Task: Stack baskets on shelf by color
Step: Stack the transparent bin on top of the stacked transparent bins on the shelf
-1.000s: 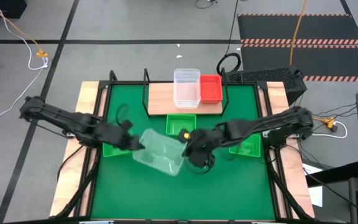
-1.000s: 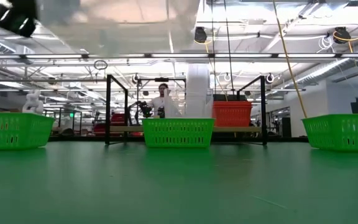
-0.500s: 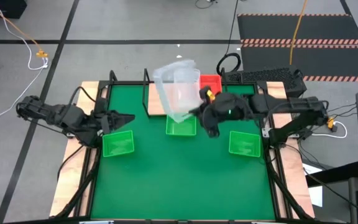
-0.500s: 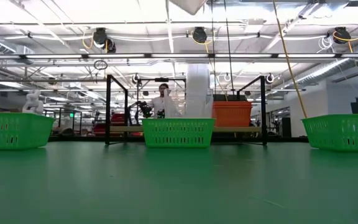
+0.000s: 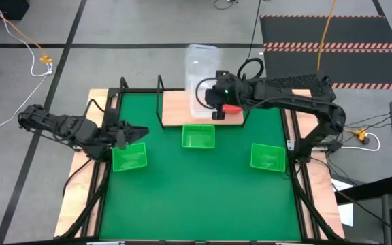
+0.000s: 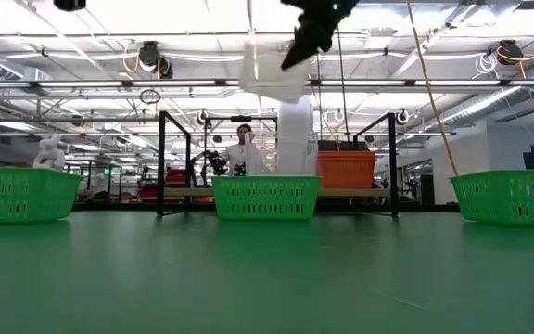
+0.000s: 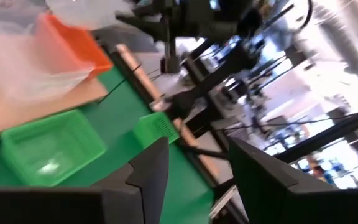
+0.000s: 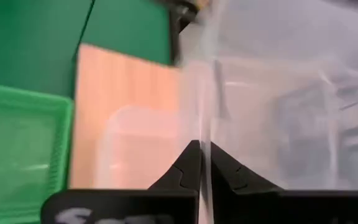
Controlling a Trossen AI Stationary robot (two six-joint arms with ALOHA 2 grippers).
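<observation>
My right gripper (image 5: 214, 95) is shut on a clear basket (image 5: 199, 64), held high over the shelf (image 5: 175, 112). In the low view the gripper (image 6: 306, 39) and the basket (image 6: 272, 76) show near the top. More clear basket (image 5: 203, 103) stands on the shelf board, with a red basket (image 5: 233, 107) beside it. Three green baskets (image 5: 129, 158), (image 5: 198, 136), (image 5: 267, 156) rest on the green mat. My left gripper (image 5: 140, 133) is open and empty, high above the left green basket. My right gripper pinches one side wall of the clear basket (image 8: 205, 124) between its two fingers (image 8: 188, 163), one on either face of the wall. The basket is lifted clear, high above the shelf, and sticks out toward the far edge from the fingers.
The shelf's black wire frame (image 5: 160, 102) rises at the mat's far edge. The wooden table border (image 5: 94, 136) runs along the mat's sides. Bare shelf board lies left of the clear stack. People and equipment show in the room behind (image 6: 241, 148).
My right gripper has carried the clear basket from high over the mat's middle up and toward the far edge, to above the shelf's clear stack, turning it on the way. My left gripper has risen away from that basket.
</observation>
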